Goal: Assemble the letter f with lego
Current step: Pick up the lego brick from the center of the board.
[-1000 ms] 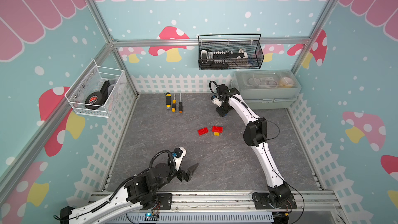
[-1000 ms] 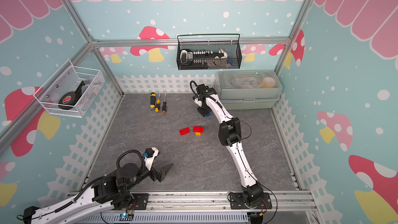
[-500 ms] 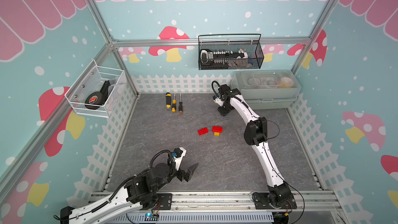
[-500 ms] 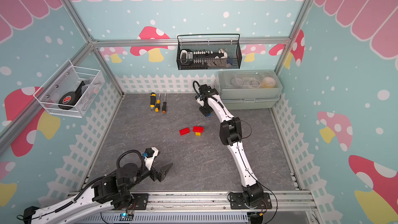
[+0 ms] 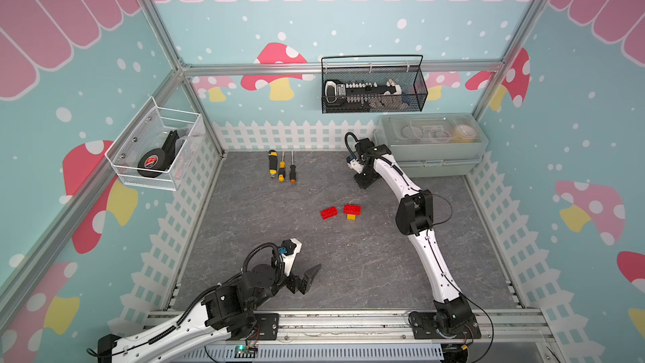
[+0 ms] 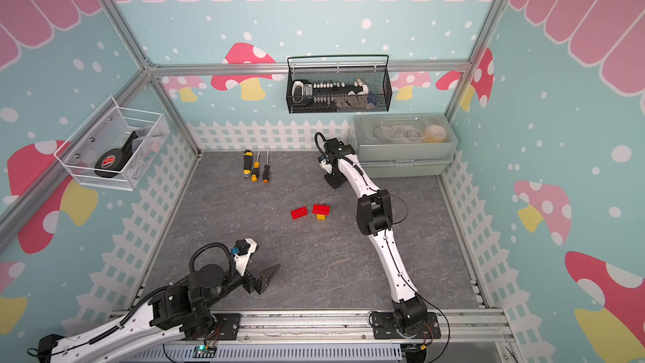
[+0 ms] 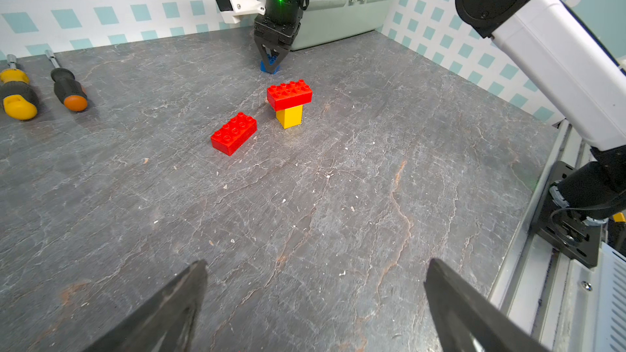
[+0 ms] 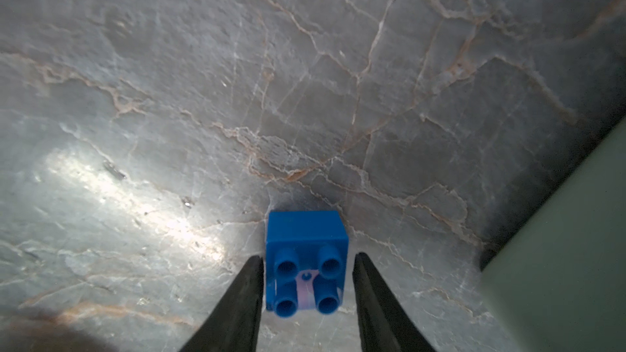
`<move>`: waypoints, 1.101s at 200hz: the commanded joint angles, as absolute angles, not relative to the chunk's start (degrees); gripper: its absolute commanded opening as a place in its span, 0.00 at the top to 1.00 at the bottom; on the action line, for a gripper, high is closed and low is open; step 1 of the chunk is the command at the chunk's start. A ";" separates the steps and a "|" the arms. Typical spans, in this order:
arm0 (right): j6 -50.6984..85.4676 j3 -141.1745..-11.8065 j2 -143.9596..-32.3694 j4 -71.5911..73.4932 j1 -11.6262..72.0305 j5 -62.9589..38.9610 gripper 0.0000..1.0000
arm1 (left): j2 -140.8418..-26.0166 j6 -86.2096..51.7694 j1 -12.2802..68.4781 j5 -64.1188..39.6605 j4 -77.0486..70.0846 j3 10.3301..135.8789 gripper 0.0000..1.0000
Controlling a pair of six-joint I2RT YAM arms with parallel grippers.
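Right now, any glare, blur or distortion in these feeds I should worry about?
Right wrist view: bright glare patch on the table, blue brick sharp, far surface soft. Left wrist view: evenly lit, crisp on the stacked red brick; only the fingers of the left hand look soft. Both top views: wide-angle, frame posts splay outward.

I see a blue brick (image 8: 306, 231), a yellow brick (image 7: 289, 117), the stacked red brick (image 7: 289, 94) and the loose red brick (image 7: 233, 133). My tabletop (image 7: 305, 215) is grey with pale, rusty veins; the walls (image 5: 349, 29) are teal with white dots.
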State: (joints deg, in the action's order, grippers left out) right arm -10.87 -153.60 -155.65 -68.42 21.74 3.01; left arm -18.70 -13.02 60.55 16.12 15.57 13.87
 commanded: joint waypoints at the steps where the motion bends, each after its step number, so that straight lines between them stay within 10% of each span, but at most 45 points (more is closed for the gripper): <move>1: -10.59 -153.38 -156.61 -69.25 21.51 1.42 0.65 | -18.87 -12.13 60.98 16.88 15.06 13.36 0.01; 220: -34.60 -114.66 -121.67 -71.59 30.50 -4.63 0.72 | -19.34 -11.96 60.96 15.78 14.68 13.45 0.01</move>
